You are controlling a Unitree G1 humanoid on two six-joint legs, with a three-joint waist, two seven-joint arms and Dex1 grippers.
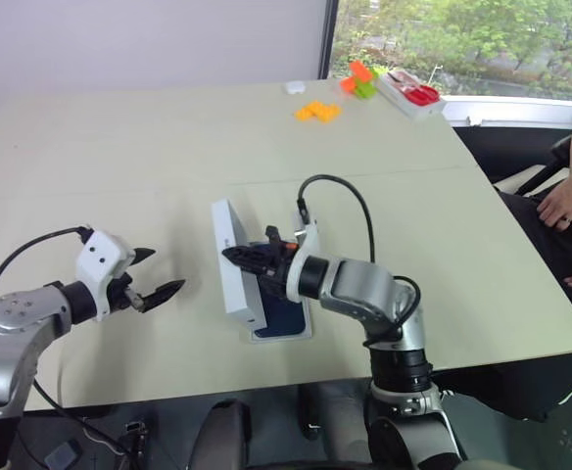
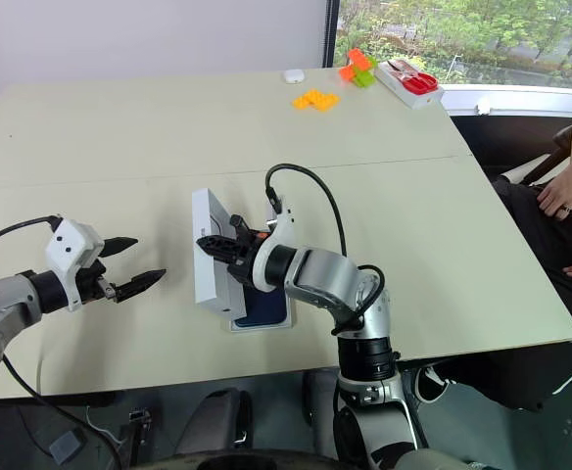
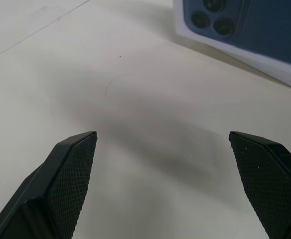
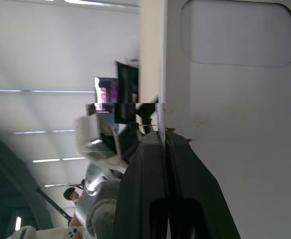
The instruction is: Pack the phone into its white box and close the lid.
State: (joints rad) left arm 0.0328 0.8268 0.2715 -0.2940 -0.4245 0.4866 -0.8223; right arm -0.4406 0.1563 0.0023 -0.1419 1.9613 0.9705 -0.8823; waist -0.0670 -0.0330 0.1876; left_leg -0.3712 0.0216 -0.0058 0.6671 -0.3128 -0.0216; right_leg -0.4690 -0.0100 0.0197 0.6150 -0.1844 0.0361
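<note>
White lid (image 1: 231, 257): stands tilted on edge mid-worktop (image 1: 119, 157), your right gripper (image 1: 235, 255) with jaws pinched shut on its rim. Navy phone (image 1: 284, 315): lies in the white box (image 1: 305, 333) just beside it. Left gripper (image 1: 161, 271): jaws wide apart, empty, nearby.

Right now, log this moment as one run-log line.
phone: in white box | lid: tilted up on edge, pinched by right gripper | left gripper: open, apart
</note>
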